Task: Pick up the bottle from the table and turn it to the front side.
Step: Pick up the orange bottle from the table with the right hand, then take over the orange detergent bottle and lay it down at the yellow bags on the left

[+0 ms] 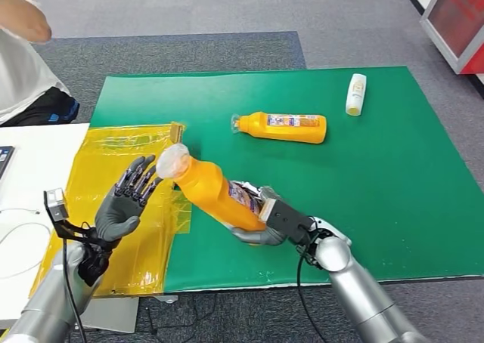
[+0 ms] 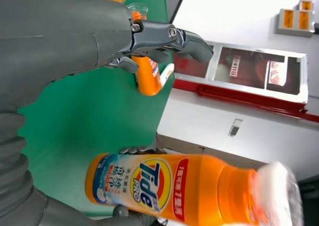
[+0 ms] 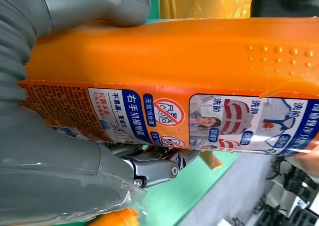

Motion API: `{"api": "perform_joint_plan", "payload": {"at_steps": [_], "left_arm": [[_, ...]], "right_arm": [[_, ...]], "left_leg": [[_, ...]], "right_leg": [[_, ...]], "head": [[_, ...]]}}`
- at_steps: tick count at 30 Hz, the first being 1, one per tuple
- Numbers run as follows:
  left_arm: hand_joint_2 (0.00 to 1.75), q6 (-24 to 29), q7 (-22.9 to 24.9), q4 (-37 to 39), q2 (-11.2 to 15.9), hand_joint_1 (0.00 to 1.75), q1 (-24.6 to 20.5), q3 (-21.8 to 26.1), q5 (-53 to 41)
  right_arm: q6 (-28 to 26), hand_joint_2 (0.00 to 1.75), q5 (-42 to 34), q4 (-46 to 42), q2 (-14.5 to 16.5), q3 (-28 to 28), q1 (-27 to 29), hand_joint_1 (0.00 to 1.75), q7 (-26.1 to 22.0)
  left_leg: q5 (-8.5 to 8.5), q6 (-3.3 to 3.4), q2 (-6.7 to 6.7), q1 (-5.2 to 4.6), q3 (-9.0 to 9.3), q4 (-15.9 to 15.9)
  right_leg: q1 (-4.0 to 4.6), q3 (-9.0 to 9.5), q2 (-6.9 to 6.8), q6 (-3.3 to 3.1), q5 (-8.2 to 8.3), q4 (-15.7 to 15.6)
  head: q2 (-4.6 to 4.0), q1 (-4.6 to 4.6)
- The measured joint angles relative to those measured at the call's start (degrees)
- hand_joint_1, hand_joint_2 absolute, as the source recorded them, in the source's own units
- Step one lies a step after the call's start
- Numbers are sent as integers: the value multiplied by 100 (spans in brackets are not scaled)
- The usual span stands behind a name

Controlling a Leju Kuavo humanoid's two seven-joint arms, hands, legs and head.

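An orange Tide bottle with a clear cap is lifted above the green mat, tilted with its cap up and to the left. My right hand grips its base end from below. In the right wrist view the bottle's back label faces the camera, with the thumb across the orange body. The left wrist view shows the front Tide logo. My left hand is open, fingers spread, just left of the cap and not touching it.
A second orange bottle lies on its side at the mat's middle back. A small white bottle lies at the back right. Yellow plastic sheeting covers the table's left part. A person's arm shows at the top left.
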Motion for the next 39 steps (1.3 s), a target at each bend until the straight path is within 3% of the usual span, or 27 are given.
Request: {"api": "perform_joint_plan", "payload": {"at_steps": [12, 29, 39], "left_arm": [[175, -30, 225, 120, 81, 0, -466, -482, 62], [175, -45, 438, 128, 95, 0, -1031, -1336, 369], [175, 122, 476, 136, 95, 0, -1089, -1450, 460]], "right_arm": [[-614, 175, 746, -41, 216, 622, -198, 175, 215], [-964, 175, 828, 493, 431, 822, -563, 175, 469], [-1809, 175, 1895, 530, 525, 970, -583, 175, 857]], "left_leg": [[2, 0, 0, 0, 0, 0], [2, 0, 0, 0, -1, 0], [2, 0, 0, 0, -1, 0]], "right_leg": [[0, 1, 0, 0, 1, 1], [0, 0, -1, 0, 1, 1], [0, -2, 0, 0, 1, 1]], "head": [[0, -1], [0, -1], [0, -1]]}}
